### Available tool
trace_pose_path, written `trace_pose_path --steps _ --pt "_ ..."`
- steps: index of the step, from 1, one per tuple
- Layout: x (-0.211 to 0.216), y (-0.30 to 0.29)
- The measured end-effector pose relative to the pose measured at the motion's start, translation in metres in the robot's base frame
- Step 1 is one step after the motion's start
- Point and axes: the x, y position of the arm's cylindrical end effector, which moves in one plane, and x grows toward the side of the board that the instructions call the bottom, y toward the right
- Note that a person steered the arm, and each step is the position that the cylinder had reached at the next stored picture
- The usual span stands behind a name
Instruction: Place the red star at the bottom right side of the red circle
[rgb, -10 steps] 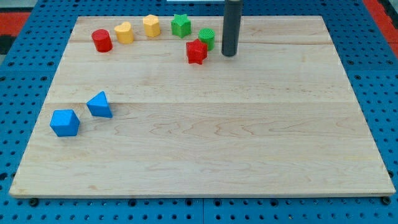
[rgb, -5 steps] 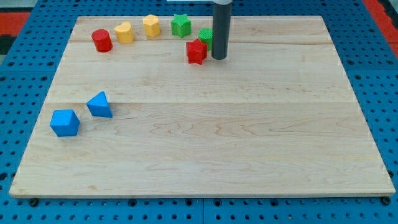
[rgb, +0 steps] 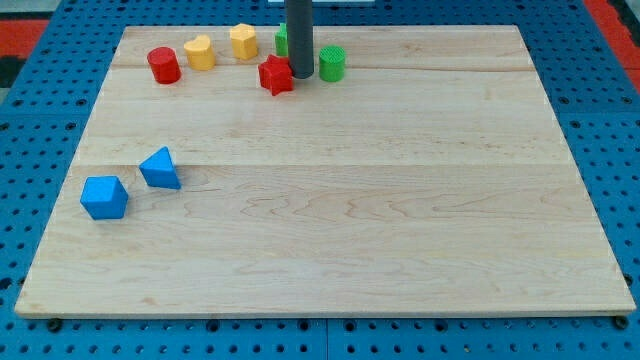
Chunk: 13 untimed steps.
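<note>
The red star lies near the view's top, left of centre. The red circle stands further to the view's left, near the board's top edge. My tip is down on the board, touching the red star's right side. The rod hides most of a green star behind it.
A yellow heart and a yellow hexagon sit between the red circle and the red star. A green cylinder stands just right of my tip. A blue triangle and a blue cube lie at the view's left.
My tip moved left from beside the green cylinder and pushed the red star left and slightly up. The rod now covers the green star.
</note>
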Motion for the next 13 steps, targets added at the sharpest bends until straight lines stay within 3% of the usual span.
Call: trace_pose_path --steps 10,13 --pt "0.000 -0.012" --pt "0.000 -0.070"
